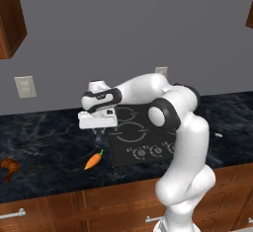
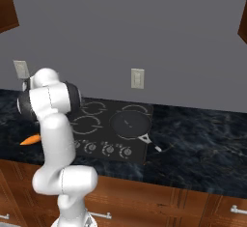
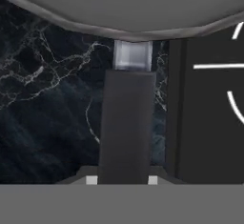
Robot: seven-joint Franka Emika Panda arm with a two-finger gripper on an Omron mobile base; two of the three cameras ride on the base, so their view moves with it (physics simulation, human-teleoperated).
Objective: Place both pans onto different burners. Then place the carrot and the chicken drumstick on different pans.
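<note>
Between the shut fingers of the gripper (image 1: pixel 100 136) sits the second pan's (image 3: pixel 128 8) handle (image 3: pixel 126 123); the cooktop (image 3: pixel 209 123) lies beside them, so next comes a free burner (image 1: pixel 129 131).

Dark pan (image 2: pixel 129 124) on a burner; carrot (image 1: pixel 93 160), drumstick (image 1: pixel 9 167) on counter.

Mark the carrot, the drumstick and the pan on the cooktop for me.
carrot (image 1: pixel 92 161): left base view, middle of its orange body.
drumstick (image 1: pixel 9 167): left base view, its rounded meaty end.
pan (image 2: pixel 129 124): right base view, centre of its dark base.
</note>
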